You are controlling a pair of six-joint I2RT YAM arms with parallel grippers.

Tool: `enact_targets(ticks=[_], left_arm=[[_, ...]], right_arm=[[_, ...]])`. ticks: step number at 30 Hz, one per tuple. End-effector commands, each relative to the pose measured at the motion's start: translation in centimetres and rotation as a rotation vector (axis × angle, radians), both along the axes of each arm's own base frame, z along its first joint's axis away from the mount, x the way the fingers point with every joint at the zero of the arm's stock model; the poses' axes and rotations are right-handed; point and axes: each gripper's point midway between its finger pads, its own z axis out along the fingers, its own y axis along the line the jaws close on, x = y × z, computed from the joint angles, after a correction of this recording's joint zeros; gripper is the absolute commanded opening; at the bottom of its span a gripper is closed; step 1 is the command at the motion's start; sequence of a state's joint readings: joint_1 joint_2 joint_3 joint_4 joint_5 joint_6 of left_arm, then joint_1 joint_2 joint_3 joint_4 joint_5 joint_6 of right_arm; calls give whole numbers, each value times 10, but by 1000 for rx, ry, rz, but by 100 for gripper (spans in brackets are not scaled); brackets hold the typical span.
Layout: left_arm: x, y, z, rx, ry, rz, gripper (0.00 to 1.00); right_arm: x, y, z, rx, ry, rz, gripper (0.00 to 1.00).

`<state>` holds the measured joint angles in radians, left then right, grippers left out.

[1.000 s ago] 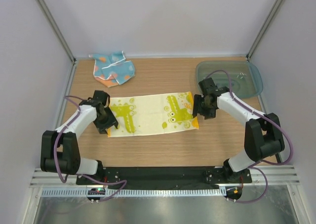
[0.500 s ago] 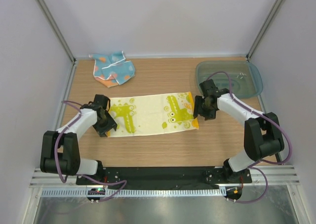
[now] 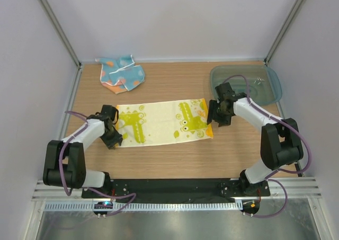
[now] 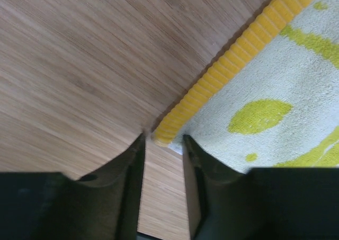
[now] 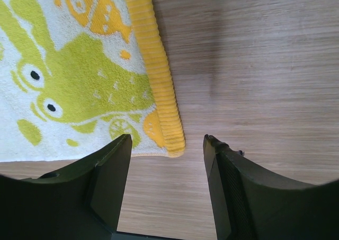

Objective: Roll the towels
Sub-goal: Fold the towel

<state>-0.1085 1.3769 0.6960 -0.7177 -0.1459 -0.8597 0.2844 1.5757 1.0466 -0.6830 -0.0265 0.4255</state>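
Towel [image 3: 164, 122] flat on desk [image 3: 238, 155], end corners framed by closing left tool [image 4: 161, 139] and right tool [image 5: 167, 144]; next, pinch and roll.

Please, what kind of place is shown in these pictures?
Probably a laboratory robot test cell, not a home: a wooden table closed in by plain white panels on metal frame posts, with two robot arms bolted at its near edge.
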Motion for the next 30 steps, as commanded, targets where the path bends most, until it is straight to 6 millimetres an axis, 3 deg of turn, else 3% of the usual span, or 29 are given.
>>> enact_targets(ticks=[1,7,16,20,25,30], left_arm=[[13,-3,-6,-17,-34,15,28],[16,0,-7,2,-32,-8,0],[13,-1,10,-4,-49,-57,0],[15,0,17,-3,-91,-35,0],[17,3,24,11,-132,-28,0],[17,2,23,7,-127,-35,0]], right_arm=[[17,4,15,51,-53,-19,63],[15,4,14,73,-51,-32,62],[-15,19,-18,186,30,-47,52],[-30,14,-31,172,66,-63,51],[-34,14,-32,176,73,-57,49],[-34,16,-35,173,89,-47,41]])
